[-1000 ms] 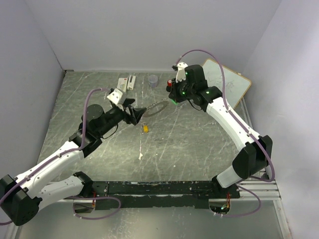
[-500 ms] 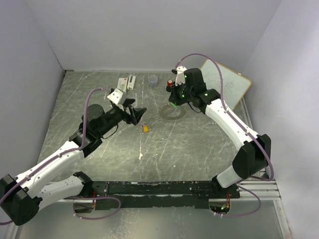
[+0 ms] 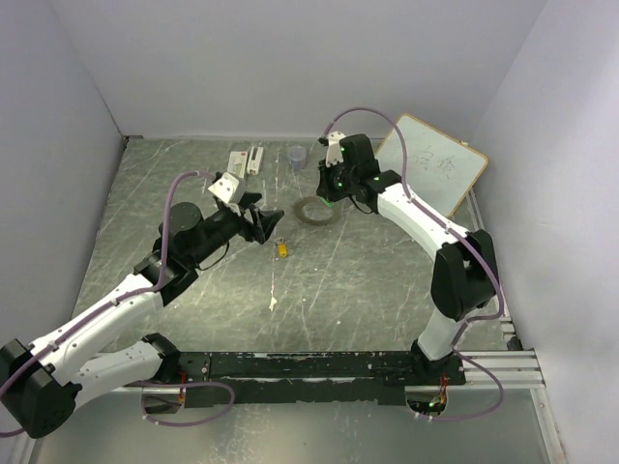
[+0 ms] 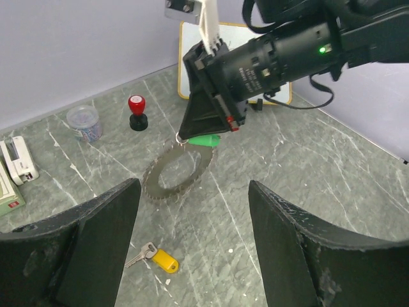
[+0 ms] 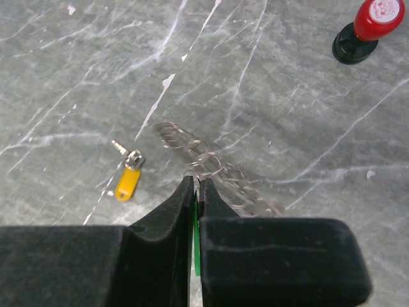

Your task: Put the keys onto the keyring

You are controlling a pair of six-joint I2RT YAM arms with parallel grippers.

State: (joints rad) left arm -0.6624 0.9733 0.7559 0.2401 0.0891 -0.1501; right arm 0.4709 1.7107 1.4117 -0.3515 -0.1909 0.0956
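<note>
My right gripper (image 3: 327, 194) (image 5: 197, 185) is shut on the bright green key (image 4: 204, 140) (image 5: 195, 238), which shows only as a sliver between its jaws. The toothed silvery keyring (image 3: 312, 210) (image 4: 176, 174) (image 5: 217, 167) hangs in the air, its far edge raised to the green key at the right gripper's (image 4: 203, 132) tips. I cannot tell whether key and ring are linked. The yellow key (image 3: 281, 249) (image 4: 158, 258) (image 5: 128, 181) lies loose on the table, nearer my left gripper (image 3: 274, 220) (image 4: 193, 187), which hangs open and empty above it.
A red-capped black knob (image 4: 136, 112) (image 5: 366, 29) and a grey cup (image 3: 297, 155) (image 4: 84, 121) stand behind the ring. White boxes (image 3: 247, 159) (image 4: 18, 160) lie at the back left. A whiteboard (image 3: 435, 164) leans at the back right.
The right arm has moved down and slightly left, carrying the keyring with it through the air. The left arm and the yellow key have not moved.
</note>
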